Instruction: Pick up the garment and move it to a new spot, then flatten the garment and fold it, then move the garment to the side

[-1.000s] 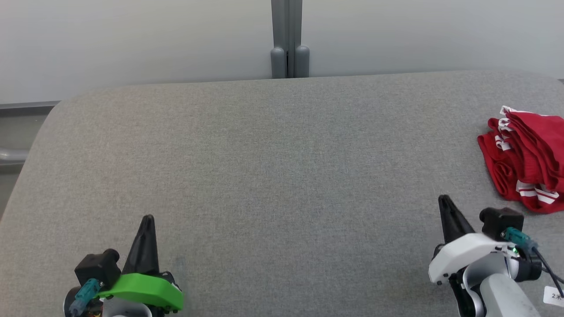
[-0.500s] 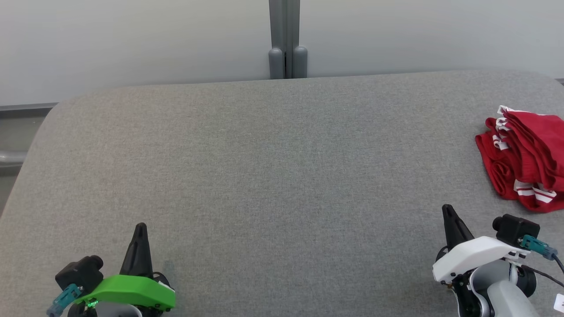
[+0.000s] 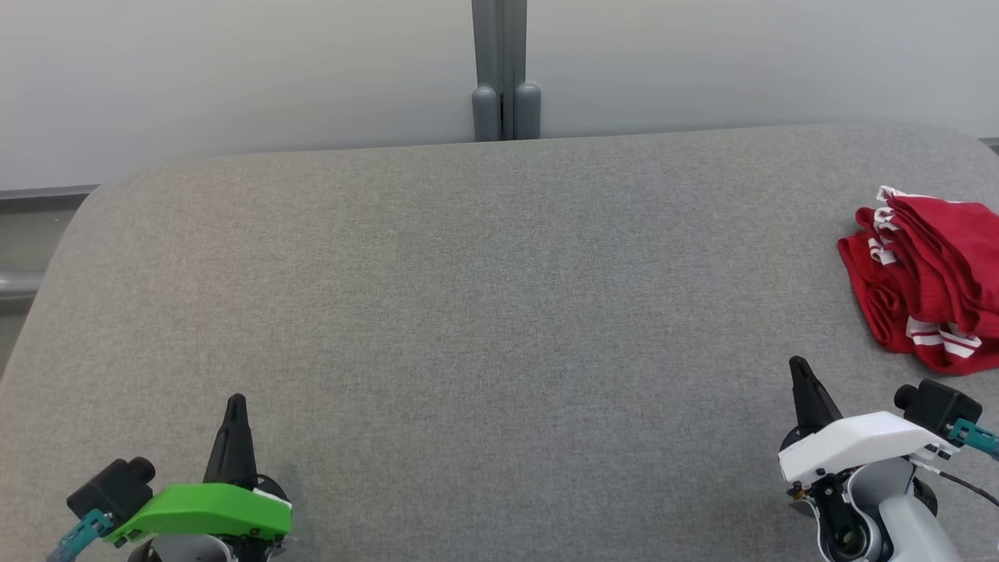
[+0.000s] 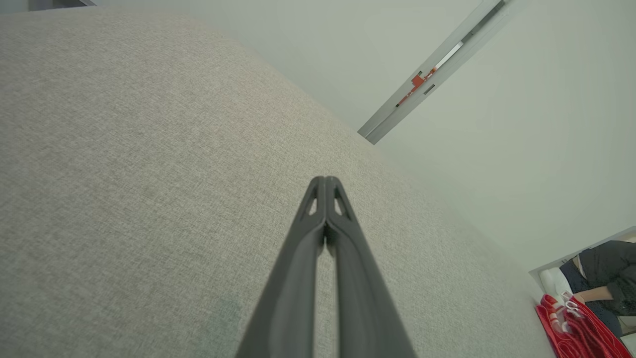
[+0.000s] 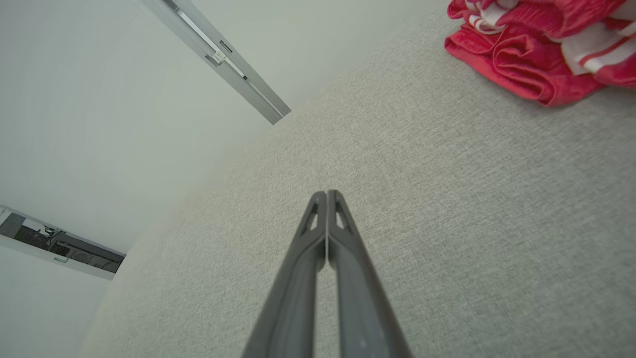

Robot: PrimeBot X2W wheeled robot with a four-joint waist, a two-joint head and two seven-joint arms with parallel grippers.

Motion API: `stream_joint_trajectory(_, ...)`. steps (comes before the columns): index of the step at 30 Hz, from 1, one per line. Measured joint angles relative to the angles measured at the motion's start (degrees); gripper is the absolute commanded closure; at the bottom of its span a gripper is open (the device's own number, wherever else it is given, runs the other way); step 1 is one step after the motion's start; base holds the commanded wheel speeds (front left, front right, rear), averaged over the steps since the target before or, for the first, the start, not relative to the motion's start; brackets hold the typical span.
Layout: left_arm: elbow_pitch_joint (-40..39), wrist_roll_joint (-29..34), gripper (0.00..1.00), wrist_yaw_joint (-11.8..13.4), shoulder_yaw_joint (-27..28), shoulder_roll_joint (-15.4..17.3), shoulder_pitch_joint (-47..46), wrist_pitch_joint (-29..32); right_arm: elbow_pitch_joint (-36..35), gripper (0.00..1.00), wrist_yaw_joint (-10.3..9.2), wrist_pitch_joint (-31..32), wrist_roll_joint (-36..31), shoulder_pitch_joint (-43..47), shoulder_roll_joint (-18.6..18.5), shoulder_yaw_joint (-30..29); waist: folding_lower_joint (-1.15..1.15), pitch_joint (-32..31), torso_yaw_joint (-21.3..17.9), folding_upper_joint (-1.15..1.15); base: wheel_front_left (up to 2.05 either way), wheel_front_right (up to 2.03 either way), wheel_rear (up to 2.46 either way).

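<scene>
The garment [image 3: 929, 273] is red with white stripes and lies folded in a layered stack at the far right of the grey table [image 3: 499, 312], partly cut off by the head view's edge. It also appears as a red garment [image 5: 541, 44] at the top right of the right wrist view and as a small red stack [image 4: 571, 330] at the lower right of the left wrist view. My right gripper [image 3: 798, 367] is shut and empty, a short way in front and left of the garment. My left gripper [image 3: 236, 402] is shut and empty at the lower left, far from it.
A pale wall with a grey vertical post [image 3: 499, 70] stands behind the table's far edge. The table's rounded left corner [image 3: 86, 211] drops to a grey floor. A person in dark clothes [image 4: 603, 271] shows beyond the table in the left wrist view.
Both grippers have drawn back toward the bottom edge of the head view, the left one outward to the left, and their fingers have closed fully. The garment has not moved on the table.
</scene>
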Motion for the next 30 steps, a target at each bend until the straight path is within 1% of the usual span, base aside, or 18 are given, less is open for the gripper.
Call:
stream_joint_trajectory(20,-1.67,-13.92,1.00,0.01,1.37,0.02,-0.18,3.87,-2.65,1.00,-0.04,2.86,14.29,0.69,0.53,-1.48,0.00,-0.10,-0.48,0.00,0.00,0.00,0.00)
stream_joint_trajectory(30,-2.44,-19.71,1.00,0.01,1.94,0.04,-0.38,5.65,-3.71,1.00,-0.04,4.12,20.37,0.82,0.75,-2.10,0.00,-0.16,-0.72,0.00,0.00,0.00,0.00)
